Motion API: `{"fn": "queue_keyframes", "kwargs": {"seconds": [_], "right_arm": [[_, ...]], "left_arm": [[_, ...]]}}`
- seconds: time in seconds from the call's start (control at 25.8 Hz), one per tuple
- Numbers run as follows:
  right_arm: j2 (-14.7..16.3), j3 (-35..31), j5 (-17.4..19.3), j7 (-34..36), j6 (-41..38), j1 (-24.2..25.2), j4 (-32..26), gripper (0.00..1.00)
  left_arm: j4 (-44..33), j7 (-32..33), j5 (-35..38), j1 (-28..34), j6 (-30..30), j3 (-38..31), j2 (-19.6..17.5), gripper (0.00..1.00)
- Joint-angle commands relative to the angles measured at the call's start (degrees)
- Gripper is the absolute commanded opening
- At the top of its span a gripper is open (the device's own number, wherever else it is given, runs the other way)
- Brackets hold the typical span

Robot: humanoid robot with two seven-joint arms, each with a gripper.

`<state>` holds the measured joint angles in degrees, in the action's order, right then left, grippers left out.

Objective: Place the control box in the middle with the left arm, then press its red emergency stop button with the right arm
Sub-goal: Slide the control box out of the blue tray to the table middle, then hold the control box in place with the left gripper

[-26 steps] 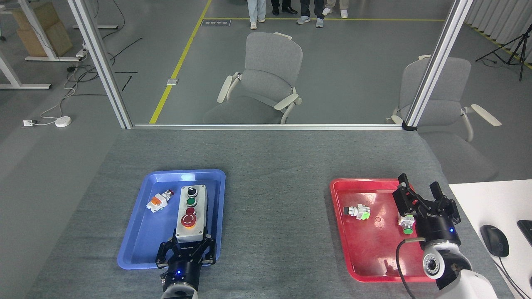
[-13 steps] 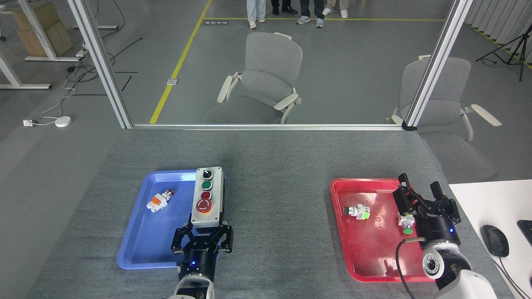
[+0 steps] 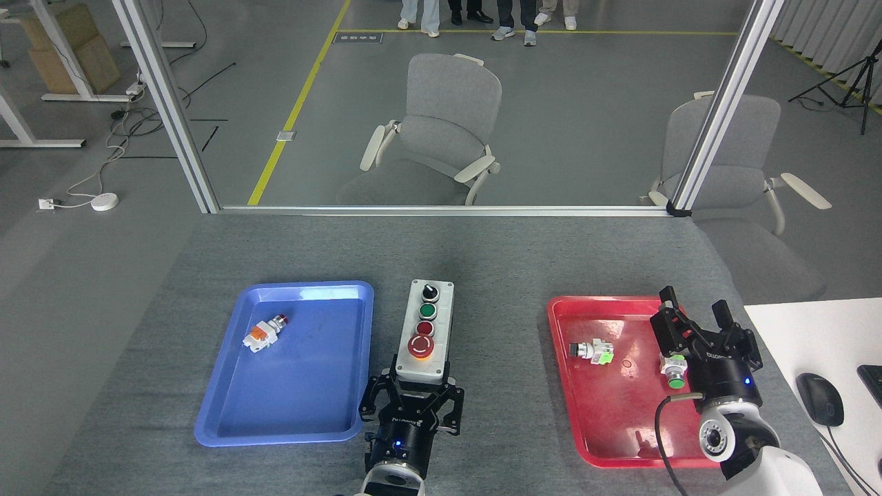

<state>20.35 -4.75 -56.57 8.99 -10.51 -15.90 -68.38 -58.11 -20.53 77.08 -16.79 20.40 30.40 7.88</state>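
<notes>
Head view. The left gripper (image 3: 413, 386) held the near end of the box (image 3: 426, 331), its fingers closed around the light grey housing. Within the last second the box had travelled rightward out of the blue tray (image 3: 227, 413) — first over the tray's right rim, then clear of it — and now stood over the bare grey tabletop (image 3: 496, 275) between the blue tray and the red tray (image 3: 620, 441). Whether it rested on the cloth or hung just above could not be told. The box lay lengthwise, black knob far, green button next, and the red stop button (image 3: 420, 346) nearest the gripper.

The right gripper (image 3: 703, 337) had not moved; it hovered over the red tray's right side with fingers spread and nothing held, near a loose green button (image 3: 674, 370). A second loose button (image 3: 592, 350) lay further left in that tray, and an orange-white one (image 3: 264, 333) remained in the blue tray.

Judged from this, the box was still being carried — lowering and release by the left gripper, then a leftward reach by the right gripper to the stop button, remained.
</notes>
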Motion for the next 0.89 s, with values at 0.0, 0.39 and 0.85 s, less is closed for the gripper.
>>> {"fn": "queue_keyframes", "kwargs": {"seconds": [0.0,0.39,0.85], "right_arm": [[0.0,0.0,0.1,0.0,0.1,-0.3,0.0,1.0],[0.1,-0.1,0.2,-0.1,0.4,-0.7,0.0,1.0],[-0.1,-0.1,0.1,-0.2,0.6,-0.6,0.0,1.0]], "left_arm": [[0.3,0.0,-1.3,-0.7,1.1,4.8,0.0,0.39],[7.3,2.4,-2.5,-2.1,-5.2,11.5,0.0,0.4],[12.1,1.9,-4.7,-4.9,-4.8,11.5,0.0,0.41]]}}
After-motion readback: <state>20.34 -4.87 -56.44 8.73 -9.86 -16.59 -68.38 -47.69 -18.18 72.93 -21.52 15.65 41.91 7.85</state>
